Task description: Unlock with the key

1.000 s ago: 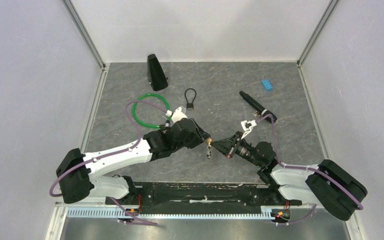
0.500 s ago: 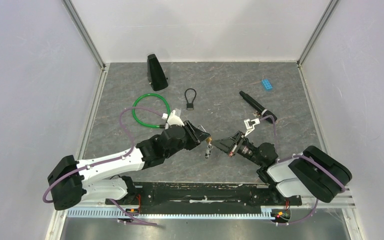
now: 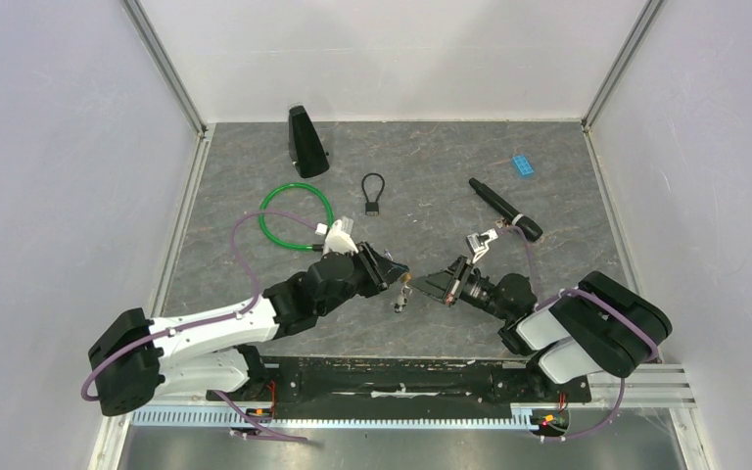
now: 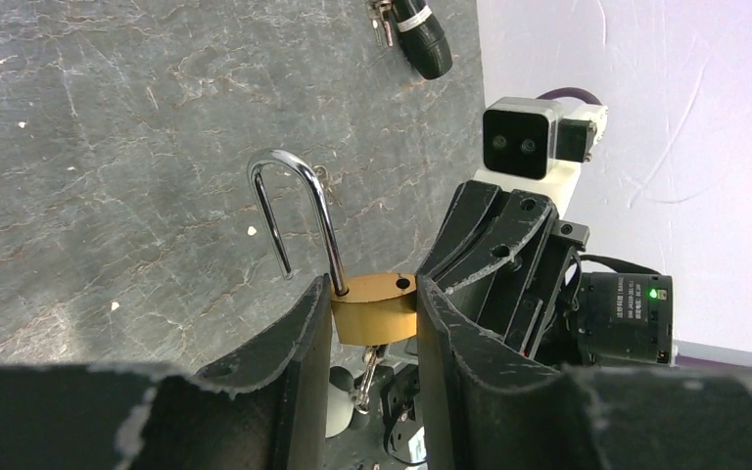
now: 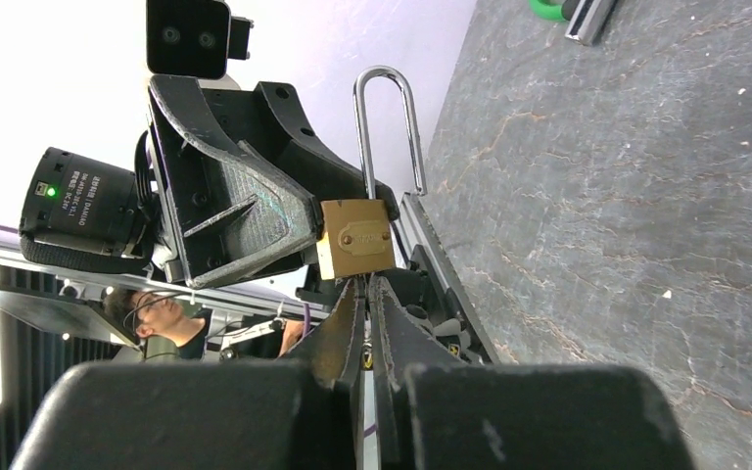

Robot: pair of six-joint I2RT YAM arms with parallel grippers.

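Note:
A brass padlock [image 3: 406,280] sits between the two grippers over the table's middle front. My left gripper [image 3: 398,275] is shut on the padlock body [image 4: 374,311], one finger on each side. The silver shackle [image 4: 294,211] stands open: one leg sits in the body, and the other hangs free beside an empty hole. My right gripper [image 5: 366,286] is shut right under the padlock [image 5: 355,238], where the key goes in. The key itself is hidden between its fingers. A key ring [image 4: 364,377] hangs below the body.
A green cable loop [image 3: 296,217], a small black cable lock [image 3: 373,192] and a black wedge-shaped object [image 3: 305,142] lie at the back left. A black pen-like tool [image 3: 502,209] and a blue brick [image 3: 523,164] lie at the back right.
Both grippers have stayed nearly in place, and the padlock has hardly moved between them. Both grippers keep their hold.

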